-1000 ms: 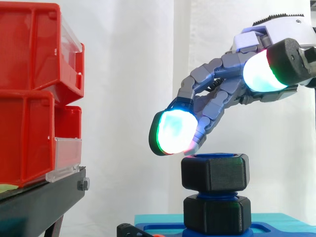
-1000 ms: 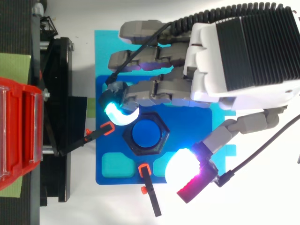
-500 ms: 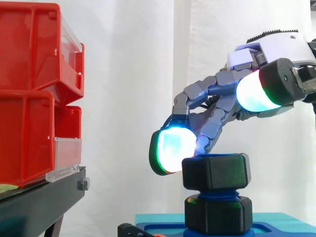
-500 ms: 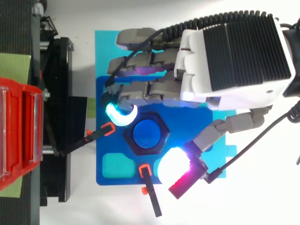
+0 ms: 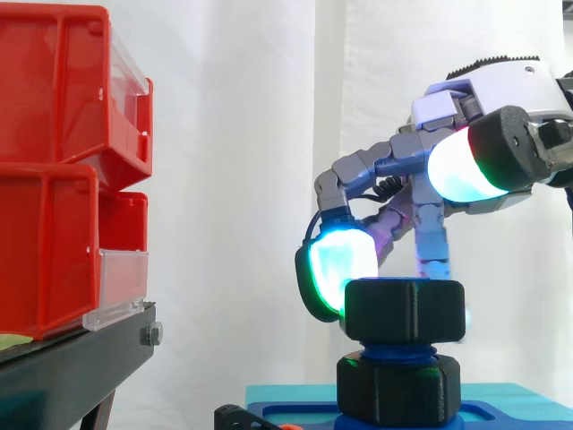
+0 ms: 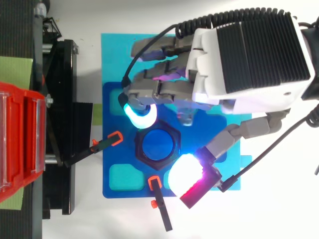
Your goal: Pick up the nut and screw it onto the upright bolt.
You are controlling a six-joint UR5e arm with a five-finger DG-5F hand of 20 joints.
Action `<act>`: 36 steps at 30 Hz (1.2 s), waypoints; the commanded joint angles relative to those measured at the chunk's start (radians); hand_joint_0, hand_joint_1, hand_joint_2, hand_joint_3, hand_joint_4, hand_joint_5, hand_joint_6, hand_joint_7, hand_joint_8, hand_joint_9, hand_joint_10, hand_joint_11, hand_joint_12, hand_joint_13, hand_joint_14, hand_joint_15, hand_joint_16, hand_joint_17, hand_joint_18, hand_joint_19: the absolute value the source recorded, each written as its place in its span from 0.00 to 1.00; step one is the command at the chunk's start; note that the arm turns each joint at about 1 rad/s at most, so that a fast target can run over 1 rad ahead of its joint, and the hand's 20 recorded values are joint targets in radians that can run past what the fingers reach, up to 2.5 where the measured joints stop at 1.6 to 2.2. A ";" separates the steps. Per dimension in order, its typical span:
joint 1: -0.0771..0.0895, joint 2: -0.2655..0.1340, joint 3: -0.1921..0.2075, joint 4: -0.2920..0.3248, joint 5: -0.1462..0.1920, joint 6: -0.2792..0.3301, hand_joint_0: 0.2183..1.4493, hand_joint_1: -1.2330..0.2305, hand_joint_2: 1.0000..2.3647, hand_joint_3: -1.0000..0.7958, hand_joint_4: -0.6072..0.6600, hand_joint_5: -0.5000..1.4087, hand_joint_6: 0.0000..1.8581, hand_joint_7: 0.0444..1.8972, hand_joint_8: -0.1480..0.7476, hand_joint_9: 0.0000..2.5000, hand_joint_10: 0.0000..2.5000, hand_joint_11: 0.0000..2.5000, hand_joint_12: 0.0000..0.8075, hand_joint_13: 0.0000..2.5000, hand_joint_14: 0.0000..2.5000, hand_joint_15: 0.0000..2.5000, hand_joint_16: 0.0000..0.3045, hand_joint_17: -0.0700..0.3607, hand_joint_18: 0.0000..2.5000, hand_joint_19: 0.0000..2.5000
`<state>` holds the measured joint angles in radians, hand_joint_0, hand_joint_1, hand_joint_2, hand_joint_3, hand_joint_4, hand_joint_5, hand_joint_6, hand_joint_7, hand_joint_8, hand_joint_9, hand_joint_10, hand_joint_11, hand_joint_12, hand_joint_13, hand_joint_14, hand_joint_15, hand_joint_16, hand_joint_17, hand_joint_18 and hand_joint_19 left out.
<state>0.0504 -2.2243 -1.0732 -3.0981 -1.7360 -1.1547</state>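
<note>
Nut (image 5: pixel 405 309): black and six-sided, it is sitting level on the top end of the bolt, raised well clear of the base.
Bolt (image 6: pixel 157 144): blue, it is standing upright; from above, its round top is showing inside the ring of the nut, and from the side a short band of blue is showing under the nut.
Collar (image 5: pixel 398 390): a second black six-sided piece is sitting lower on the bolt, resting on the blue tray.
Hand (image 6: pixel 249 55): it is reaching in from the right and hanging over and around the nut. It is not gripping the nut.
Blue tray (image 6: pixel 113 167): it is carrying the bolt and lying on a turquoise mat (image 6: pixel 107 50).
Clamps: two black clamps with orange tips are pointing at the tray, one from the left (image 6: pixel 107 142) and one from the near edge (image 6: pixel 158 209).
Red bins (image 5: pixel 54 170): stacked at the left, they are resting on a black stand (image 5: pixel 72 367), well apart from the bolt.
Backdrop: a white curtain (image 5: pixel 233 134) is hanging behind everything.
</note>
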 commanded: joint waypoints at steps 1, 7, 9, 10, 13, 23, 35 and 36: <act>-0.004 0.000 0.002 -0.002 -0.004 -0.002 0.24 0.58 0.00 0.28 0.55 0.27 0.36 0.71 0.48 0.60 0.01 0.14 0.40 0.34 0.00 0.05 0.13 0.37 0.18 0.03; -0.015 0.000 0.009 -0.010 -0.011 -0.005 0.25 0.57 0.00 0.28 0.53 0.28 0.39 0.68 0.46 0.72 0.01 0.22 0.37 0.47 0.01 0.15 0.12 0.35 0.30 0.09; -0.020 0.000 0.013 -0.016 -0.013 -0.005 0.25 0.57 0.00 0.28 0.52 0.28 0.39 0.68 0.45 0.77 0.01 0.26 0.37 0.50 0.01 0.16 0.12 0.35 0.31 0.10; -0.021 0.002 0.013 -0.019 -0.014 -0.005 0.25 0.57 0.00 0.28 0.52 0.28 0.39 0.68 0.45 0.77 0.01 0.26 0.37 0.51 0.01 0.16 0.11 0.35 0.31 0.10; -0.034 0.002 0.032 -0.042 -0.019 -0.017 0.25 0.57 0.00 0.28 0.52 0.28 0.39 0.68 0.44 0.86 0.01 0.37 0.35 0.57 0.01 0.19 0.11 0.34 0.33 0.10; -0.069 0.002 0.107 -0.183 -0.037 -0.073 0.25 0.57 0.00 0.28 0.51 0.29 0.38 0.69 0.36 1.00 0.17 0.68 0.38 0.90 0.01 0.41 0.09 0.31 0.49 0.15; -0.073 0.002 0.263 -0.315 -0.030 -0.146 0.22 0.57 0.00 0.28 0.65 0.20 0.27 0.42 0.50 0.51 0.01 0.15 0.46 0.31 0.00 0.07 0.17 0.44 0.22 0.13; -0.069 0.000 0.260 -0.312 -0.023 -0.146 0.22 0.57 0.00 0.28 0.64 0.20 0.27 0.39 0.50 0.46 0.00 0.11 0.46 0.28 0.00 0.05 0.17 0.44 0.19 0.12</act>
<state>-0.0265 -2.2230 -0.8236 -3.4041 -1.7690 -1.2898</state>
